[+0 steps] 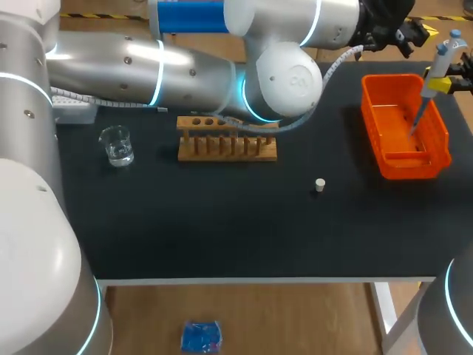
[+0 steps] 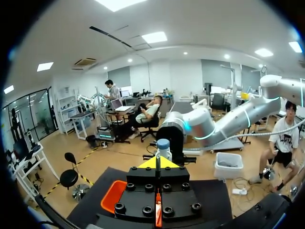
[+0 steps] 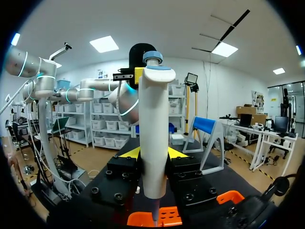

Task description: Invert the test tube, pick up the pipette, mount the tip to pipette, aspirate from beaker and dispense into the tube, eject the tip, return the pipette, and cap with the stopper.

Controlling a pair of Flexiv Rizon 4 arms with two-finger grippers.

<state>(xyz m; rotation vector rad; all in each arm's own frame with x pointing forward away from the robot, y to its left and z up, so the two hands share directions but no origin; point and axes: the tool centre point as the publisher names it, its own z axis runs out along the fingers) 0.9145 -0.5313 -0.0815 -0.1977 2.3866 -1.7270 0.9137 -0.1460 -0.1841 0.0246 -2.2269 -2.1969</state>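
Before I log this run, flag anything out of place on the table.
Nothing spilled or damaged. The stopper sits loose on the table, apart from the rack; the pipette hangs tilted over the orange bin.

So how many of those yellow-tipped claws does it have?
2. The right claw grips the pipette above the orange bin at the table's far right; the left claw, closed, is close by the pipette's top.
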